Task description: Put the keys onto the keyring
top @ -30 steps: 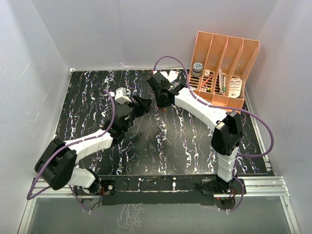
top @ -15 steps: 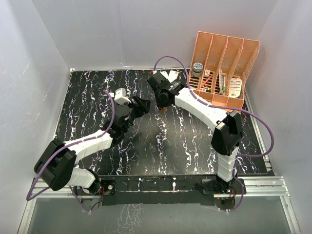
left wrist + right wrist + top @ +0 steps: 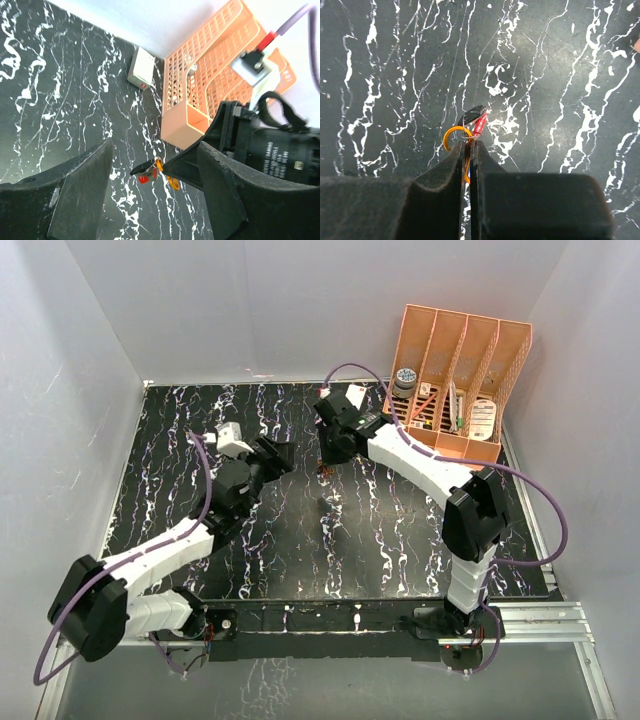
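Pinches the keyring (image 3: 447,137) by a thin edge in the clamped right hand (image 3: 469,146), above mid-far desk (image 3: 560,75), red key (image 3: 479,128) and black key (image 3: 474,114) dangling at it. Holds left hand (image 3: 154,147) spread, empty. Risks ring twisting loose, dropping keys.

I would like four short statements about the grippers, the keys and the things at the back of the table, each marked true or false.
1. The right gripper is shut on the keyring. True.
2. The left gripper holds the red-headed key. False: it is open and empty; that key is at the right gripper's fingertips.
3. The orange organizer stands at the far right corner of the table. True.
4. The white box lies inside the organizer. False: it lies on the table beside it, by the back wall.
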